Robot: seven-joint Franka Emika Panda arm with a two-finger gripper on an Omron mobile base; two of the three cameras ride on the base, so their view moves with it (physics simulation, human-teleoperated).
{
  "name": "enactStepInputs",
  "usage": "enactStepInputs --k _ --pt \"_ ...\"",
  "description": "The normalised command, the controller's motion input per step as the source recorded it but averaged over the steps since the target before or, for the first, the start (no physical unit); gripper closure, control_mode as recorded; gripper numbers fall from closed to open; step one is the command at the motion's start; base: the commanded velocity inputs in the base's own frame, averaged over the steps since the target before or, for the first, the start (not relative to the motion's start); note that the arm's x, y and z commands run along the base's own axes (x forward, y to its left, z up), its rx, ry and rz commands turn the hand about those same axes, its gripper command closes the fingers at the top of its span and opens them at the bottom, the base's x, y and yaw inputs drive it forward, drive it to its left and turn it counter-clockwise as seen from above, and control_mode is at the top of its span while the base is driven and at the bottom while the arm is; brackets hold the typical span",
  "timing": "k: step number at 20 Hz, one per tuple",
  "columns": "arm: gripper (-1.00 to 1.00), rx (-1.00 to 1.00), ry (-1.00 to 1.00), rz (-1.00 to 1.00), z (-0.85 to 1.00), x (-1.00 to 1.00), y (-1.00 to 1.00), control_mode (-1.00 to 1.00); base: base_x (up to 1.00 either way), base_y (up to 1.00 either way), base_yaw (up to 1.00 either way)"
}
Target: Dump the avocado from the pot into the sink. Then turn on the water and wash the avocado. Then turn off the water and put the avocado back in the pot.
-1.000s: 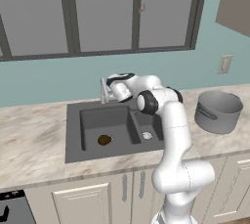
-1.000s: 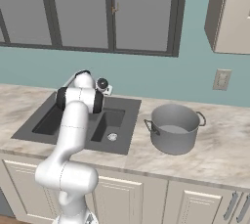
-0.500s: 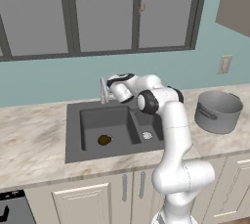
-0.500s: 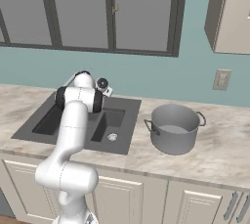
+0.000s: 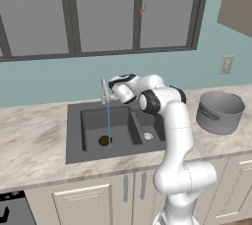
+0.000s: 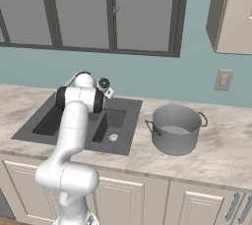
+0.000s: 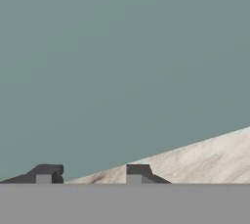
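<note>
End effector is seen raised at the faucet behind the sink, with its jaws open and nothing visibly gripped; contact with the faucet cannot be confirmed at this size. A thin stream of water is seen falling into the large basin, where the avocado lies near the drain. The pot stands apart on the bench, to the right. The avocado is judged light, firm, rounded and, once wet, slippery; it is best taken across its narrow middle, from above, with gentle pressure.
</note>
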Motion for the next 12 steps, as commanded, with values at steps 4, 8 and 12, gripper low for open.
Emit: enactStepInputs --k 4,8,12 --pt "1.00 0.09 0.04 -0.05 -0.33 0.00 -0.70 -1.00 0.00 0.00 0.00" --pt "-1.00 0.08 0.00 -0.01 -0.06 0.00 -0.25 -1.00 0.00 0.00 0.00" --pt "-1.00 0.08 -0.10 0.00 0.34 -0.17 -0.05 -1.00 0.00 0.00 0.00"
